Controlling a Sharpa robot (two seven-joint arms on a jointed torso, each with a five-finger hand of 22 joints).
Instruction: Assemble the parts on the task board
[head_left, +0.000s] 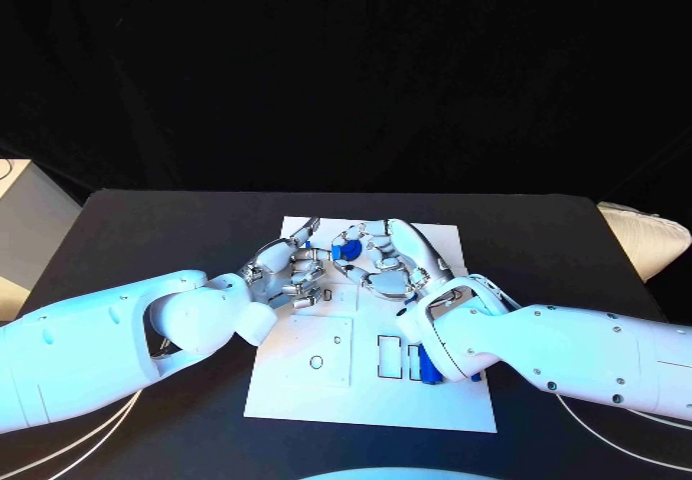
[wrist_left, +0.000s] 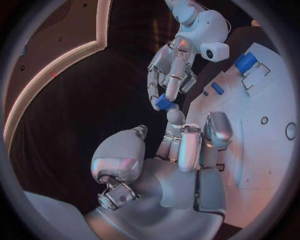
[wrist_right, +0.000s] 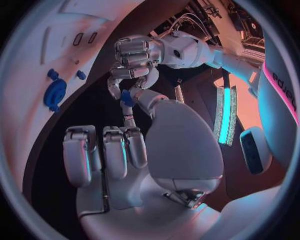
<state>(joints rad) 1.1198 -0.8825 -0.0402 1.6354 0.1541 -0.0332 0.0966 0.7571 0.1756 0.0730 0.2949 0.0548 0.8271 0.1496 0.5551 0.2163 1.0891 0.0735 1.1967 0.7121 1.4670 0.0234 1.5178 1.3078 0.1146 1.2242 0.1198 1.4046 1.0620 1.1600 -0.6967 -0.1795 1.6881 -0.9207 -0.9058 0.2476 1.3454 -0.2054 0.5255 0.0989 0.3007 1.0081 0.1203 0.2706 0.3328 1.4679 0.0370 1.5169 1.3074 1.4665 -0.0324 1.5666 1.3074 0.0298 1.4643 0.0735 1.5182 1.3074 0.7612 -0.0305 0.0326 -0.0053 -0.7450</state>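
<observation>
The white task board (head_left: 310, 390) lies in the middle of the black table. Above its far part my two hands meet. My right hand (head_left: 387, 262) pinches a small blue part (head_left: 346, 250) between its thumb and a finger; the same blue part (wrist_left: 164, 102) shows at the right hand's (wrist_left: 172, 75) fingertips. My left hand (head_left: 289, 272) reaches in from the other side, and one of its fingers (wrist_left: 175, 118) touches the blue part (wrist_right: 127, 96). Whether the left hand (wrist_right: 132, 65) also grips the part I cannot tell.
Another blue part (head_left: 418, 362) stands in the board beside my right forearm, next to rectangular slots (head_left: 389, 355). A round blue part (wrist_right: 55, 93) and small blue pieces (wrist_right: 80, 75) sit elsewhere on the board. A pale box (head_left: 26, 215) stands past the table's left edge.
</observation>
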